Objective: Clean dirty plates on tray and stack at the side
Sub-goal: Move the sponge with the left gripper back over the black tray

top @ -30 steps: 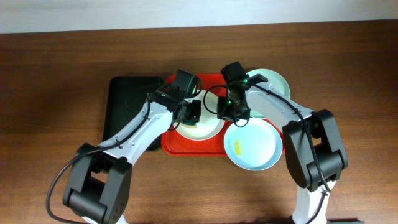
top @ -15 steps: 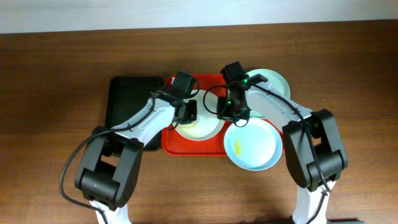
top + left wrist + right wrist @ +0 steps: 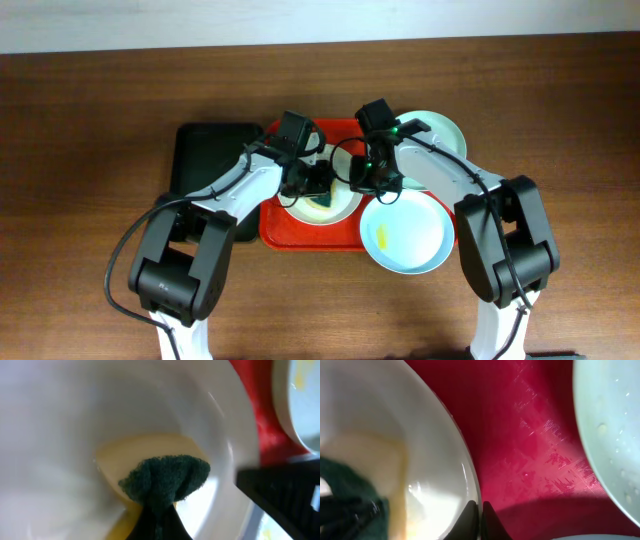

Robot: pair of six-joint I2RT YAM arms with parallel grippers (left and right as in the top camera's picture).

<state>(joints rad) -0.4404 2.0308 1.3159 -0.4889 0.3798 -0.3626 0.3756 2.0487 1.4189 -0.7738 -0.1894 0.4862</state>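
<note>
Overhead, left claw (image 3: 316,182) gripping green sponge (image 3: 165,480) on white plate (image 3: 345,202), right claw (image 3: 480,517) pinching its rim

No readable text, labels, numbers or signs in any view. The plates (image 3: 405,235), red tray (image 3: 300,238) and black tray (image 3: 205,150) show plain surfaces, except for a yellow smear on one plate. Both wrist views are close-up, the left one blurred.

white plate (image 3: 342,208) largely hidden; tray (image 3: 300,238) mostly covered; left wrist view blurred
</note>
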